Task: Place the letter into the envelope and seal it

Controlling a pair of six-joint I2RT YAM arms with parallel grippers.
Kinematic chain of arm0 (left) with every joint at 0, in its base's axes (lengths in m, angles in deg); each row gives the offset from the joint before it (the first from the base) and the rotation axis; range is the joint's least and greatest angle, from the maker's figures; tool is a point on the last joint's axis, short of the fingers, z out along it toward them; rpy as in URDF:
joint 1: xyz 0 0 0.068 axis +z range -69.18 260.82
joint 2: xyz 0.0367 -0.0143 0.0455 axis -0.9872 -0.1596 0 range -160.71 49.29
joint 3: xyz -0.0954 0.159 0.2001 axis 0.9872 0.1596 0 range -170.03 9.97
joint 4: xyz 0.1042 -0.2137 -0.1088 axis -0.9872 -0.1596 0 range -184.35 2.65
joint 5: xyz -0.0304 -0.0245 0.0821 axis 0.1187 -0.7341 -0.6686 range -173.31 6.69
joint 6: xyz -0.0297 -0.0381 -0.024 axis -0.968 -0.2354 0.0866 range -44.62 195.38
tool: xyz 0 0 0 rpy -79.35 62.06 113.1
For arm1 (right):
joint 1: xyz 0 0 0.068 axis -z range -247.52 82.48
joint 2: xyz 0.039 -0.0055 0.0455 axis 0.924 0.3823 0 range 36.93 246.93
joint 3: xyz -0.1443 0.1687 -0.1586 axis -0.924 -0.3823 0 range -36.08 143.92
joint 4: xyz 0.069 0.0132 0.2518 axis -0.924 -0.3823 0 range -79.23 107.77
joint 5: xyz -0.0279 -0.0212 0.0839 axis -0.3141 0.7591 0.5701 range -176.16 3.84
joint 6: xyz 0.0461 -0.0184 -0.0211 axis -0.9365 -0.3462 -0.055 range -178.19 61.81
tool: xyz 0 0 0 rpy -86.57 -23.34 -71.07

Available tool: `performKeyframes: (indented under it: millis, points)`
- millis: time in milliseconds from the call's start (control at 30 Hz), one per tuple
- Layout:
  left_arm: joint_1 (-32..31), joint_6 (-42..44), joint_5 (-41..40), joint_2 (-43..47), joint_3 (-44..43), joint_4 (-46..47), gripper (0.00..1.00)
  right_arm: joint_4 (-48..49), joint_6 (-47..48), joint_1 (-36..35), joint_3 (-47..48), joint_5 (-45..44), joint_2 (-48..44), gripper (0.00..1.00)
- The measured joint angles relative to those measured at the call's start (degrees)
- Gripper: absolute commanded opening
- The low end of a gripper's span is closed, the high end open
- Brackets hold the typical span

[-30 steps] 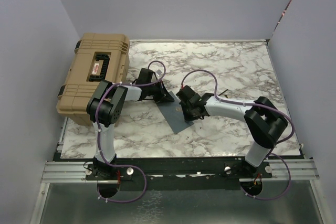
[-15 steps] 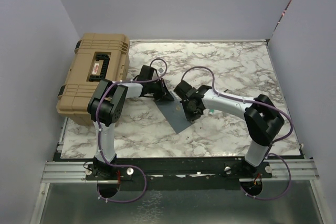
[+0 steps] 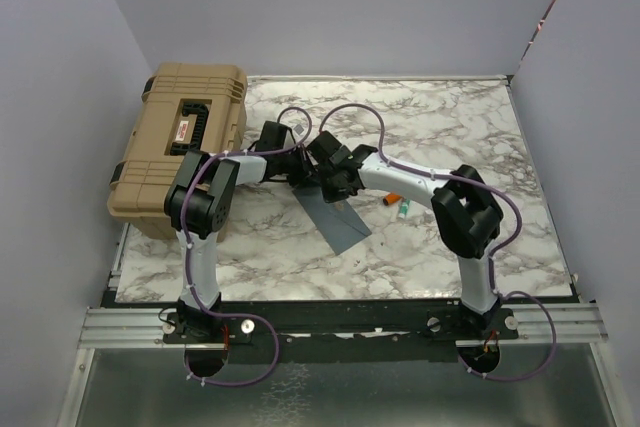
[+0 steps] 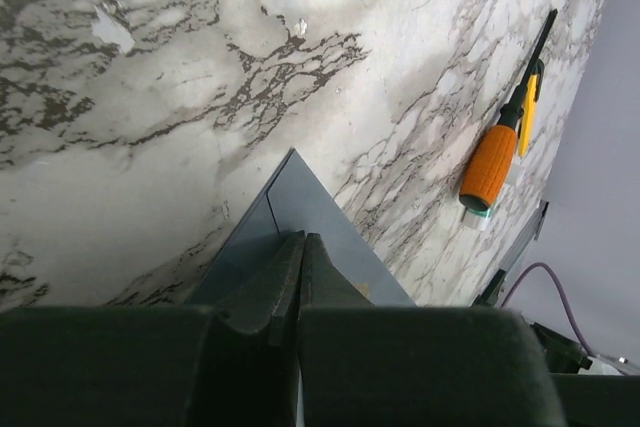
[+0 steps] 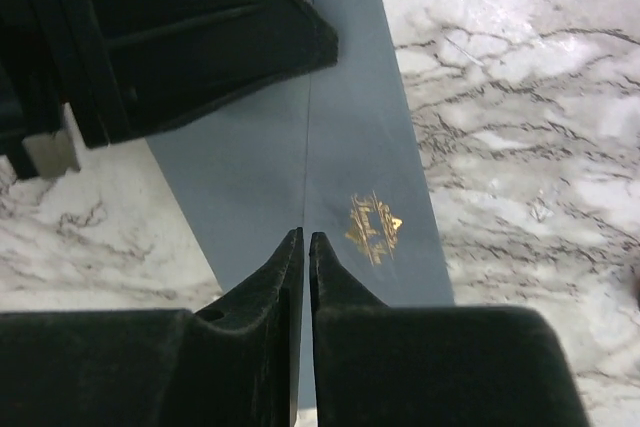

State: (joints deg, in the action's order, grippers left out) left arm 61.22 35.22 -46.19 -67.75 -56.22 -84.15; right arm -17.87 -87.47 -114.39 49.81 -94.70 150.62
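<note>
The grey-blue envelope (image 3: 341, 223) lies flat on the marble table, with a fold line down its length and a gold stamp (image 5: 373, 226). It also shows in the left wrist view (image 4: 310, 209) and the right wrist view (image 5: 260, 162). My left gripper (image 3: 311, 182) is shut, tips down on the envelope's far corner (image 4: 302, 238). My right gripper (image 3: 338, 194) is shut and empty, tips over the fold line (image 5: 305, 237), close beside the left gripper (image 5: 180, 37). The cream-beige letter is not in view.
A tan hard case (image 3: 182, 143) stands at the table's left edge. An orange-handled screwdriver (image 3: 392, 199) (image 4: 490, 161) and a small green-tipped item (image 3: 402, 210) lie just right of the envelope. Grey walls stand on three sides.
My right gripper has swung left and further back over the envelope's far end, next to the left gripper, uncovering the orange screwdriver. The left gripper has barely moved.
</note>
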Motion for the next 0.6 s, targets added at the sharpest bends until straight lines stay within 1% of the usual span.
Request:
performKeyframes:
  millis: [300,600]
  points:
    - [0.1,-0.1,0.1,-1.4,-0.7,1.8,0.0,1.0,-1.4,0.0,2.2,-0.8,5.2,0.01]
    - [0.1,-0.1,0.1,-1.5,-0.7,1.8,0.0,1.4,-2.3,0.1,1.8,-0.9,5.8,0.01]
